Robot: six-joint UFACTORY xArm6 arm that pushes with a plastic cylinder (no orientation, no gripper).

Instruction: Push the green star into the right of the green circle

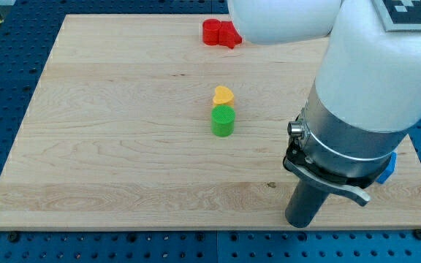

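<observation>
The green circle (223, 120) is a short upright cylinder near the board's middle. A yellow heart (224, 95) touches its top side. The green star does not show anywhere; the arm's big white and grey body (371, 95) covers the view's right part of the board. My dark rod comes down from the arm at the view's bottom right. My tip (300, 224) rests near the board's bottom edge, well to the right of and below the green circle and touching no block.
Two red blocks (220, 33) sit together at the board's top edge; their shapes are unclear. A blue block (390, 166) peeks out behind the arm near the board's right edge. The wooden board (108, 146) lies on a blue perforated table.
</observation>
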